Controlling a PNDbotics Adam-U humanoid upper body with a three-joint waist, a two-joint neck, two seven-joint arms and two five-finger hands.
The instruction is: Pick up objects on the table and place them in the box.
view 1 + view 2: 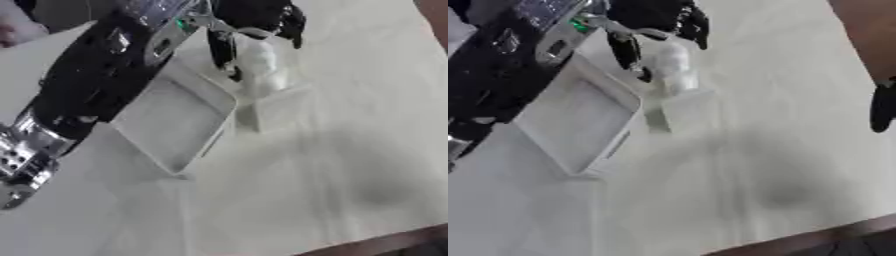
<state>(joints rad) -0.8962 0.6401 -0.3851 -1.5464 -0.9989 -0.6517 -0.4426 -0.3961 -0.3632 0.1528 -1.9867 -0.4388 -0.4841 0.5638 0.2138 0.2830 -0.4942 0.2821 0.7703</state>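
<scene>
The desk (pixel 350 150), covered in a pale cloth, fills most of both views and lies askew, with a dark brown edge showing at the lower right corner. A soft dark shadow falls on the cloth toward the lower right.

The left arm (pixel 96 85), black with silver joints, comes in from the lower left and runs diagonally up to the top of the view, crossing above the left side of the box.

The box (pixel 171 122) is a shallow white tray with a raised rim, lying tilted in the view at centre left. Its inside looks bare.

The left hand (pixel 254 20) hangs at the top centre, beyond the far corner of the box. Its fingers (pixel 223 52) curl downward around a white object (pixel 258 65), one dark finger along the object's left side and others over its top right. The white object is upright, rounded and pale; it is too blurred to tell more. It sits just past the box's far right corner.

Just below the object, beside the box's right rim, lies a small pale square block (pixel 280 110), standing on the cloth.

The right hand (pixel 883 107) shows only as a dark sliver at the right edge of the right eye view; I cannot tell how its fingers stand.
</scene>
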